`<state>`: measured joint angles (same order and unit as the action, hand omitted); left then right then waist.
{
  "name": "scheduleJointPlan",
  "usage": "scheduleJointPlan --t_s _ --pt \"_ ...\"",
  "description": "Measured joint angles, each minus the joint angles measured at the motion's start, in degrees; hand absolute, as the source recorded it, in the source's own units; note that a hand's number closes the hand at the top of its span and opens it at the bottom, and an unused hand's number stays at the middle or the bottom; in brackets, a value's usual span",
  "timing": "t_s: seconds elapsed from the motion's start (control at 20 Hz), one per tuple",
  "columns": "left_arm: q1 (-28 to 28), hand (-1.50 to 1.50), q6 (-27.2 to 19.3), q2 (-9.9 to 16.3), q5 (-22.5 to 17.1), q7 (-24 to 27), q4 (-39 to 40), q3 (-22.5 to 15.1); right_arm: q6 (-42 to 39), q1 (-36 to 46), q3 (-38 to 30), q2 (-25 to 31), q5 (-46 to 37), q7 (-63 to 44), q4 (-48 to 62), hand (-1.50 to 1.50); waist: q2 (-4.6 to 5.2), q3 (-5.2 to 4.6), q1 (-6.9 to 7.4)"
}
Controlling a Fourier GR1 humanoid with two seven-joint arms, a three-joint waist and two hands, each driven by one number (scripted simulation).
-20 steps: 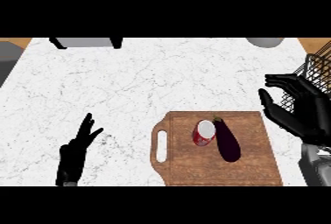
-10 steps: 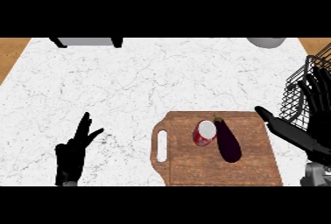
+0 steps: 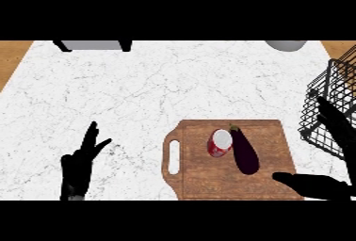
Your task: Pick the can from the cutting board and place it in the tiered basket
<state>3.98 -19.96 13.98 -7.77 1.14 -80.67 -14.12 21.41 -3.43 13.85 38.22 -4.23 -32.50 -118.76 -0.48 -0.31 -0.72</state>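
Observation:
A red can (image 3: 220,143) with a pale lid stands upright on the wooden cutting board (image 3: 208,181), touching a dark purple eggplant (image 3: 243,150) on its right. My right hand (image 3: 327,184) is open at the board's lower right corner, thumb pointing left over the wood and fingers (image 3: 334,124) reaching up in front of the black wire tiered basket (image 3: 332,89). It is apart from the can. My left hand (image 3: 78,164) rests open on the counter at the lower left, fingers up.
A grey appliance with black legs (image 3: 94,45) sits at the back left edge. A pale bowl (image 3: 285,45) shows at the back right. The marble counter (image 3: 139,94) stretches between them, with wooden floor past its corners.
My right hand has dropped down and toward me, from beside the basket to the board's lower right corner. The left hand, can and eggplant have stayed put.

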Motion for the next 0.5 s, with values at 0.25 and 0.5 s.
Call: scheduleJointPlan --t_s 0.25,0.5 --pt "-0.82 0.0 0.51 0.2 0.18 -0.96 0.06 -0.13 -6.23 3.81 4.15 7.79 -7.0 -17.34 -6.16 -1.5 0.14 0.01 0.76" --pt "-1.51 0.0 1.18 0.06 0.46 -1.64 -0.07 -0.36 -9.78 12.06 11.7 5.37 -17.11 -29.5 -7.36 -1.5 0.31 0.1 1.65"
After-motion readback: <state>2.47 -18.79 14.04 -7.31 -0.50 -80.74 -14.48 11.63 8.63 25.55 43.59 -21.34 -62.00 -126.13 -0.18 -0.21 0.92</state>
